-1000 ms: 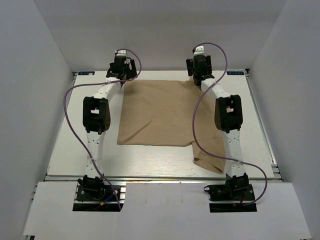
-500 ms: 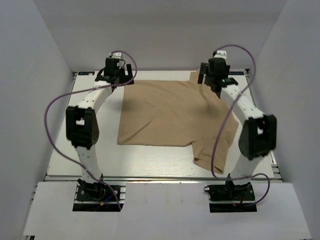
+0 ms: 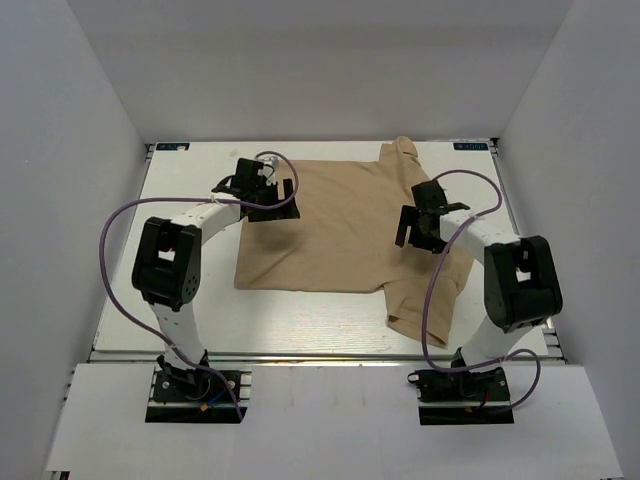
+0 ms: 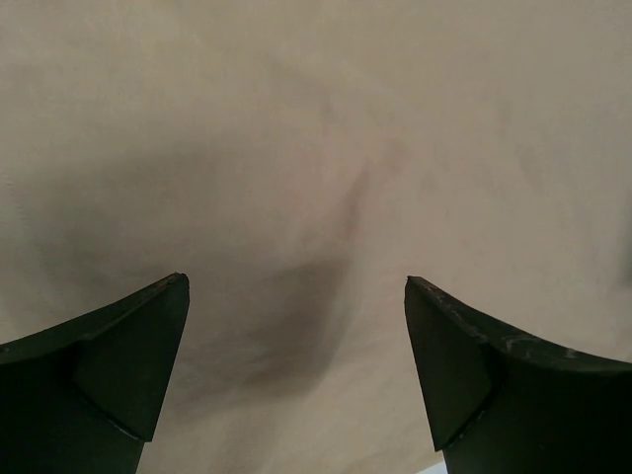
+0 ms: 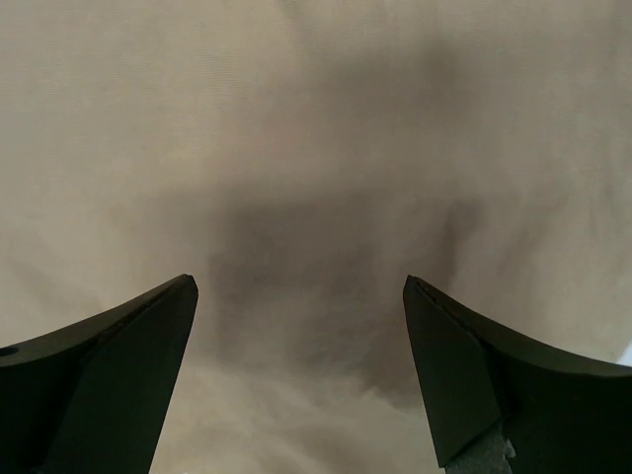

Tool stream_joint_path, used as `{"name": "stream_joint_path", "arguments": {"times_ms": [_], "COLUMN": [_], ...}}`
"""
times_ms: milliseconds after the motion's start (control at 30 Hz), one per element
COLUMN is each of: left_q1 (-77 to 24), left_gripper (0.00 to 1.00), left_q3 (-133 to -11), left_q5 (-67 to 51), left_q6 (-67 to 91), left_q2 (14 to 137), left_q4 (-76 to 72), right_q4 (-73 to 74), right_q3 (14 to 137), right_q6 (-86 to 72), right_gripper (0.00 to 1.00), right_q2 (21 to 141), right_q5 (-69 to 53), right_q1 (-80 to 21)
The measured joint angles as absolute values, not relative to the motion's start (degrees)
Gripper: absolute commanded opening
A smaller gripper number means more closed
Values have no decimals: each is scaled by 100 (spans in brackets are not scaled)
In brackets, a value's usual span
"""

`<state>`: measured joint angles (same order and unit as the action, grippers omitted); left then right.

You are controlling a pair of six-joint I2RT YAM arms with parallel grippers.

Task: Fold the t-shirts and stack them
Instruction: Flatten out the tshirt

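Top external view: the plain tan short-sleeved t-shirt of thin soft fabric (image 3: pixel 335 225) lies spread on the white table (image 3: pixel 130 290). One sleeve trails toward the near right, and a bunched part sits at the far edge. The left gripper (image 3: pixel 270 198) is over the shirt's far left edge, the right gripper (image 3: pixel 415 228) over its right side. Pinching here could gather loose cloth and skew the fold, leaving the sleeve out.

Left wrist view: the jaws stand wide apart, holding nothing. Tan cloth with a faint crease fills the gap beneath them.

Right wrist view: the jaws are likewise spread and empty, with shadowed cloth directly below. Whether they touch it, I cannot tell.
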<state>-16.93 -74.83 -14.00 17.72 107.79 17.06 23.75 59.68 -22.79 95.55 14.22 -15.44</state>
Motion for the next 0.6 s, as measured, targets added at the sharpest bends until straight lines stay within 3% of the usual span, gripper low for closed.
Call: {"name": "stream_joint_path", "arguments": {"times_ms": [200, 600], "left_q1": [-1702, -1616], "left_gripper": [100, 100], "left_q3": [-8082, -10645], "left_q5": [-1297, -961], "left_q6": [1817, 1741], "left_q2": [11705, 13314], "left_q4": [2010, 2596], "right_q4": [2416, 2556], "right_q3": [6685, 8978], "right_q6": [-2294, -1929], "right_gripper": [90, 90], "right_q2": [10567, 12202], "right_q5": [1457, 1317], "right_q1": [-1481, -1122]}}
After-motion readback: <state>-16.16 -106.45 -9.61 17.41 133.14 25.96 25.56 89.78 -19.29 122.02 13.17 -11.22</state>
